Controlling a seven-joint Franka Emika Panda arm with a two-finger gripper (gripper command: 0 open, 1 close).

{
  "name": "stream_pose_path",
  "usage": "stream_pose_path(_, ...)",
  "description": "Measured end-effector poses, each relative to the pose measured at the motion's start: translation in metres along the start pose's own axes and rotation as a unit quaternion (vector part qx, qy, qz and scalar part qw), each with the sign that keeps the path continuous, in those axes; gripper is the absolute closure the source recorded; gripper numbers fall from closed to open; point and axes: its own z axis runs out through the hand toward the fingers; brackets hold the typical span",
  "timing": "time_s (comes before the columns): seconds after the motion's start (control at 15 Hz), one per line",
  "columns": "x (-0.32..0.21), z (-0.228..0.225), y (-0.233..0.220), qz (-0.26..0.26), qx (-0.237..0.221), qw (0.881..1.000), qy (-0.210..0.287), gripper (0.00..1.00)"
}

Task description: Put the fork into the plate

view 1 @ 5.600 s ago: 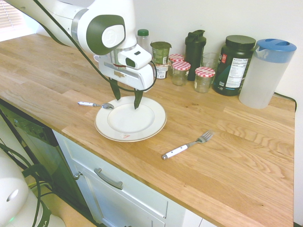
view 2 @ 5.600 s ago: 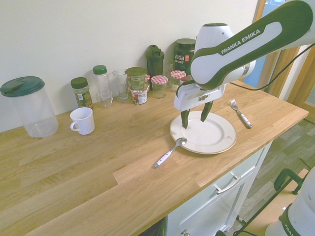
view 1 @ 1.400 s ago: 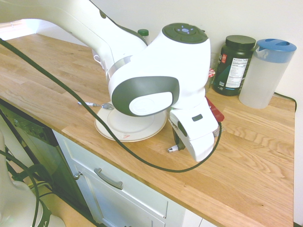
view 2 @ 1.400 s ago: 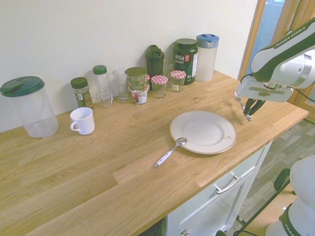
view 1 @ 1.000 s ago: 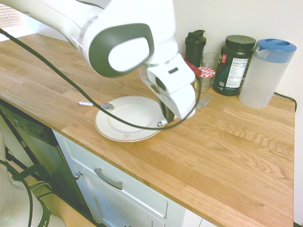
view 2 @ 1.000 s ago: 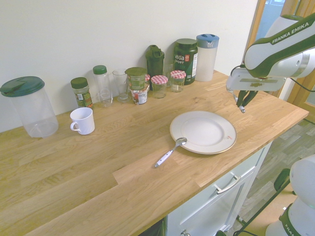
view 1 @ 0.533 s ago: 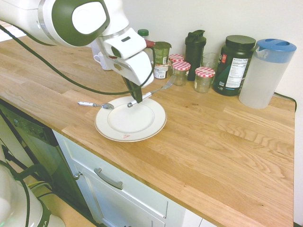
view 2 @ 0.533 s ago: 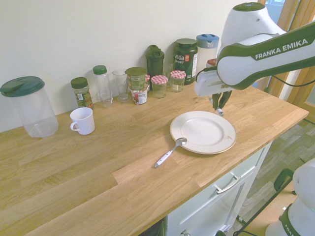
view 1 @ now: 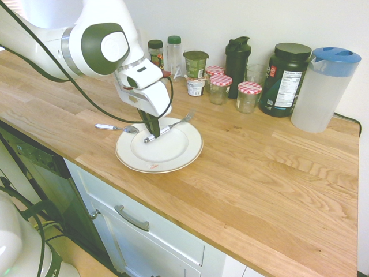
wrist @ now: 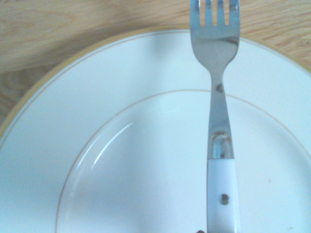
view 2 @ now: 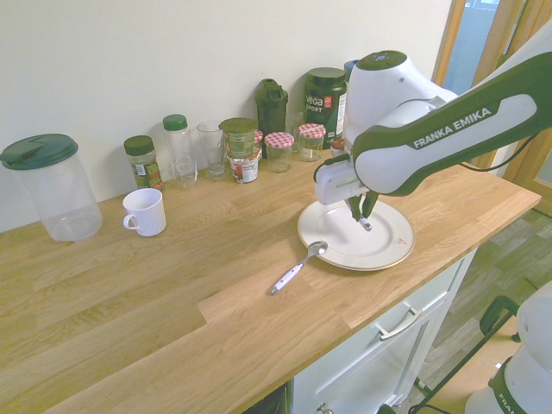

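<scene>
Wooden kitchen counter (view 1: 271, 173), jars along wall. First exterior: gripper (view 1: 151, 129) pinching fork (view 1: 170, 127) by white handle, held low over plate (view 1: 137, 158), tines toward jars. Second exterior: gripper (view 2: 361, 216) above plate (view 2: 392, 250); spoon (view 2: 297, 266) rests at rim. Wrist: fork (wrist: 217, 87) spans plate (wrist: 73, 145), tines over rim. Advice: lower gently, release once handle lies inside rim.

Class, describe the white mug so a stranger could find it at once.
Start at the big clear container with the dark green lid by the wall. Just beside it, toward the plate, stands the white mug, the only handled cup and the only opaque white vessel there.
</scene>
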Motion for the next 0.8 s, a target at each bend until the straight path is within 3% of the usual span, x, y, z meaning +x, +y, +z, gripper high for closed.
stream_pose_path(0.47,-0.014,0.024,-0.008,-0.021,-0.014,1.000,0.000,1.00)
stream_pose_path(0.53,-0.012,0.024,-0.008,-0.021,-0.015,1.000,0.000,0.00)
stream_pose_path(0.8,-0.007,0.025,-0.005,-0.015,-0.015,1.000,-0.005,0.00)
